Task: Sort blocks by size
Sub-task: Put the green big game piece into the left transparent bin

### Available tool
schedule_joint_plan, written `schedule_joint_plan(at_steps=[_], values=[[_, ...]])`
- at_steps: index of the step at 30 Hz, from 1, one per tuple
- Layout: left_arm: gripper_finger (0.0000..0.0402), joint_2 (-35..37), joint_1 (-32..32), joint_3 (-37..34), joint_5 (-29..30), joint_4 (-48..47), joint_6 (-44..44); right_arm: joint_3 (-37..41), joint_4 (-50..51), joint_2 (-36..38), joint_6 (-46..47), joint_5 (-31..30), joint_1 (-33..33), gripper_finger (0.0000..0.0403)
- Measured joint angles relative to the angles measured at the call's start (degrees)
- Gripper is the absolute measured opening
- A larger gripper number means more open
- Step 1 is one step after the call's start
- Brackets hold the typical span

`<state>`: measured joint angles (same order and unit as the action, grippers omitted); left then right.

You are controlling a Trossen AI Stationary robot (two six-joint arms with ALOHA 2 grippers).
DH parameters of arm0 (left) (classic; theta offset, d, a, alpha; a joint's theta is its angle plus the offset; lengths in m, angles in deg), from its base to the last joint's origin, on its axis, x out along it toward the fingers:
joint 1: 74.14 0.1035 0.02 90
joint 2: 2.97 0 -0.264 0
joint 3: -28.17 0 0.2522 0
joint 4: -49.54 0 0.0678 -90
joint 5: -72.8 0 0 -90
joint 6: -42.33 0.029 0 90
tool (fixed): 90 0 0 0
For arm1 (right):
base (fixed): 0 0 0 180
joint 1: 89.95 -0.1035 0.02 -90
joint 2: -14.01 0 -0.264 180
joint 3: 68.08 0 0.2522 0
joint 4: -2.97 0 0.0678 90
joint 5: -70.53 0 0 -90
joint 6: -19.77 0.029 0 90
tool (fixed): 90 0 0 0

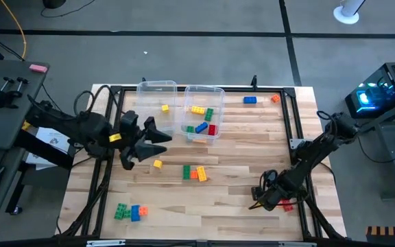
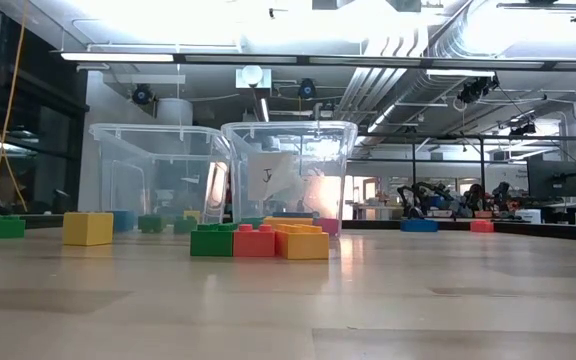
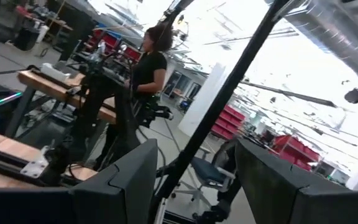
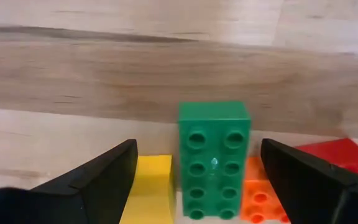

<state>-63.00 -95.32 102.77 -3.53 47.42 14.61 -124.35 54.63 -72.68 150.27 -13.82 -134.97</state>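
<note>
Your right end effector (image 4: 194, 180) is down at the near right of the surface (image 1: 252, 147), fingers spread either side of a long green block (image 4: 214, 158) lying between a yellow block (image 4: 149, 190) and an orange block (image 4: 261, 196), lined up for a widthwise pinch. Your left end effector (image 1: 158, 135) hovers spread and empty beside the clear bins (image 1: 158, 88), where sorted blocks (image 1: 201, 120) sit.

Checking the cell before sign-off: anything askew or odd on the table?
Nothing damaged or spilled. The blocks are unsorted: loose rows lie on the table, and the right bin holds mixed sizes. The right gripper is open over a long green block; the left gripper points off toward the room.
</note>
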Motion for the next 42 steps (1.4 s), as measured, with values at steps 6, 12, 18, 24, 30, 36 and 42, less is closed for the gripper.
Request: schedule_joint_plan(at_steps=[6,12,18,24,30,36,42], values=[[0.0202,2.3,-0.9,0.0,0.0,-1.0,1.5,-0.8,-0.6,-2.8,-1.0,1.4,0.8,0.0335],[0.0202,3.8,-1.0,0.0,0.0,-3.5,2.3,-0.9,2.1,-3.8,0.2,2.4,0.8,0.0286],[0.0202,4.2,-1.0,0.0,0.4,-4.3,2.5,-0.9,3.8,-3.9,0.4,3.0,1.5,0.0181],[0.0202,4.8,-1.0,0.0,-1.0,-4.4,2.5,-0.8,3.9,-3.9,-0.1,1.6,1.9,0.0136],[0.0202,7.8,-2.6,0.4,-4.7,-0.2,6.3,-8.3,11.7,-4.3,-7.6,-8.8,6.1,0.0136],[0.0202,10.1,-3.0,0.5,-4.0,1.6,11.5,-22.6,18.2,-4.2,-24.8,-31.1,17.6,0.0136],[0.0202,9.9,-3.0,0.5,-3.9,-2.8,8.5,-34.4,5.0,-4.1,-58.1,-41.5,34.3,0.0136]])
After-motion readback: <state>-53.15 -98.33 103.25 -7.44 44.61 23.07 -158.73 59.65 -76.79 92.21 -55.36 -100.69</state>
